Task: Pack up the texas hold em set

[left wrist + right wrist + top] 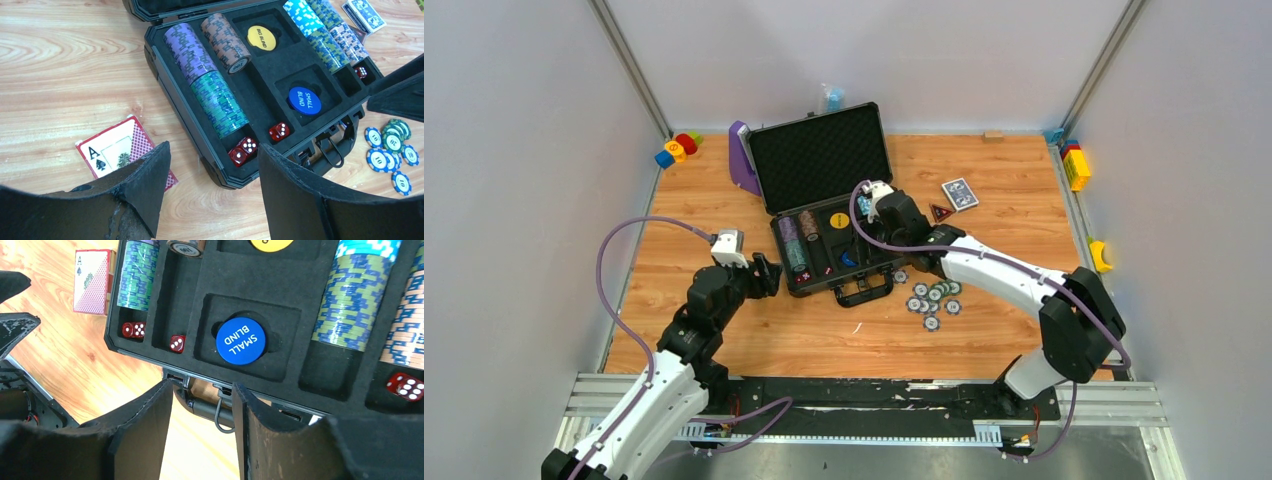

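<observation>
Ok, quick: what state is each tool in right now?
Left tool: open, holding nothing.
Right tool: open, nothing between its fingers.

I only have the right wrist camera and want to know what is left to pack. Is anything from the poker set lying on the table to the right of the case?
Observer: Yes. A cluster of loose striped chips lies on the table, right of the case and near its front edge.
Operator: Any cards out apart from the red card deck on the case's left?
Observer: A blue-backed card deck lies on the table, farther right and farther back than the chips.
Operator: And the left tool?
Observer: The left tool is open and empty, at the case's front left corner.
</observation>
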Available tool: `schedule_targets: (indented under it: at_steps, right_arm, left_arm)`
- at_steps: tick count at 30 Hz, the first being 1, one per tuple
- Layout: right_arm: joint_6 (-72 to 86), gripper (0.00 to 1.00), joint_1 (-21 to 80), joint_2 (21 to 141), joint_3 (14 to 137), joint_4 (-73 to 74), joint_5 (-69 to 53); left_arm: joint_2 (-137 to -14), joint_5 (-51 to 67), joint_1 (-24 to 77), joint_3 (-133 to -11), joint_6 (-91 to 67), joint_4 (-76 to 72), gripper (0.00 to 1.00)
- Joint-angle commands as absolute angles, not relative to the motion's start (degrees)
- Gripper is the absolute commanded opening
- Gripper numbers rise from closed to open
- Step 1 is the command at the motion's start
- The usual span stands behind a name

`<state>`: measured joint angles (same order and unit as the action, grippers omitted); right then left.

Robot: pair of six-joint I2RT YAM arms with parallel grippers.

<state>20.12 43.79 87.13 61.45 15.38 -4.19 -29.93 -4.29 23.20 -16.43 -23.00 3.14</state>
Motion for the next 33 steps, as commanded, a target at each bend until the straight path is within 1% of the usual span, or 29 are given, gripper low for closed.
schedule_targets:
  at_steps: [1, 7, 14, 21, 26, 32, 33]
  right_arm:
    - [22.5, 0.47, 43.8, 88.0, 62.8, 10.8, -7.3]
    - [22.5, 0.47, 43.8, 86.1, 60.7, 8.2, -6.8]
    - [23.1, 0.44, 43.9, 89.8, 62.8, 9.2, -7.9]
    - [23.3, 0.36, 44.6, 96.0, 66.9, 12.6, -6.6]
    - [23.0, 0.24, 45.2, 101.5, 71.2, 18.7, -2.5]
    - [23.4, 0.19, 45.4, 107.2, 74.8, 22.9, -0.1]
    - [23.5, 0.18, 45.4, 107.9, 75.5, 23.6, 2.3]
  left_arm:
    - [-29.4, -3.2, 23.0, -16.2, -22.6, 0.3, 0.72]
    - [-29.4, -2.9, 23.1, -16.2, -22.5, 0.3, 0.72]
    - [-29.3, -2.5, 23.1, -16.1, -22.4, 0.4, 0.72]
    - [-29.4, -2.4, 23.2, -16.1, -22.4, 0.3, 0.72]
    - [-29.5, -2.4, 23.1, -16.1, -22.4, 0.3, 0.72]
    - [-29.7, -2.6, 23.1, -16.2, -22.5, 0.3, 0.72]
    - [-29.7, -2.6, 23.1, -16.2, -22.5, 0.3, 0.72]
